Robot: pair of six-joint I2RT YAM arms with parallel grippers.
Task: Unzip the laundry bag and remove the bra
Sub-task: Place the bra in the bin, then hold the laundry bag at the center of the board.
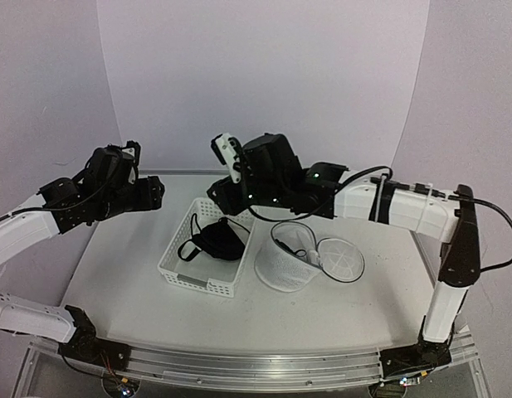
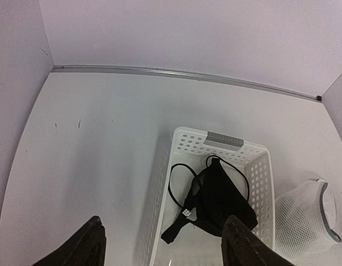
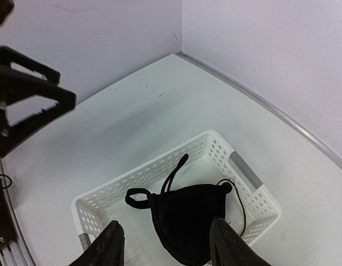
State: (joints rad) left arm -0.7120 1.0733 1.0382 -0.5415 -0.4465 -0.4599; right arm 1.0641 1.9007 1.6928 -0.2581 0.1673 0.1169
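The black soft-fabric bra with thin straps (image 1: 216, 240) lies inside the rectangular white plastic lattice basket (image 1: 197, 286). The round white mesh laundry bag with a dark wire rim (image 1: 285, 267) gapes open just beside the basket at its 3 o'clock. The right gripper (image 3: 168, 246) hangs over the basket's far end, fingers spread wide and empty. In the top view the bra is at about its 6 o'clock, long axis roughly 8 to 2 o'clock. The left gripper (image 2: 166, 246), wider open and empty, sits farther off at the bra's 10 o'clock, so the right arm is nearer and the removal looks complete.
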